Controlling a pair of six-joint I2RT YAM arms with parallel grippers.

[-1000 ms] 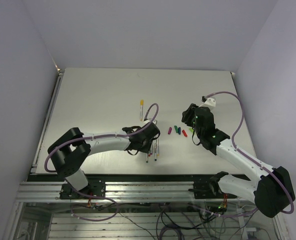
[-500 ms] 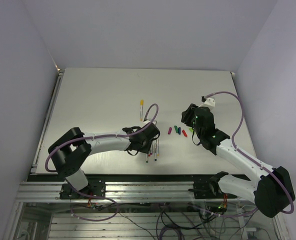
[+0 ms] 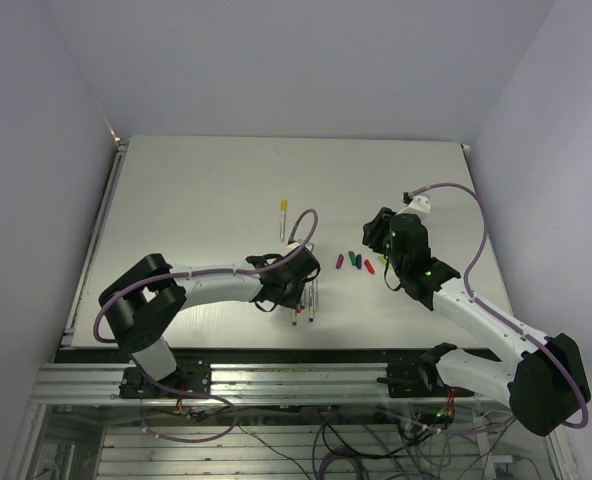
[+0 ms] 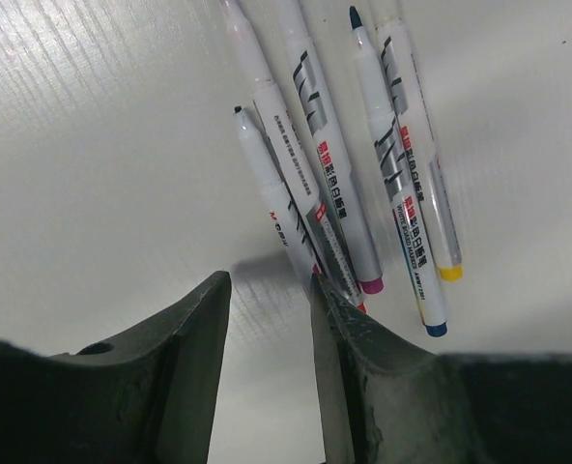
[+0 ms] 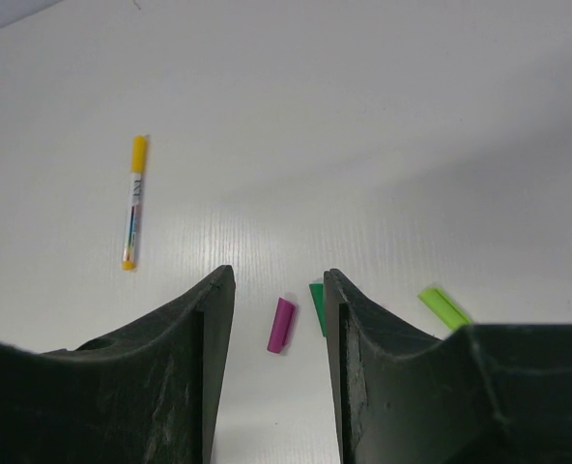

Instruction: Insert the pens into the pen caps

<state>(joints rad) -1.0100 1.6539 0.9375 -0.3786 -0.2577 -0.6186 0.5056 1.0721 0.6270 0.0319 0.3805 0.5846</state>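
While one yellow-capped pen lies finished, we note the other pens bare, caps loose; left gripper and right gripper spread, empty.

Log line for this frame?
left gripper open, empty, at uncapped pens | right gripper open, empty, near purple cap | yellow-capped pen lies apart

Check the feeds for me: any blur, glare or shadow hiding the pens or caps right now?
Left wrist: pens sharp, print visible, no glare; the dark fingers are soft and cast a faint shadow. Right wrist: purple cap and yellow-capped pen crisp, light even. Top external: evenly lit, caps tiny, left arm covering some pens.
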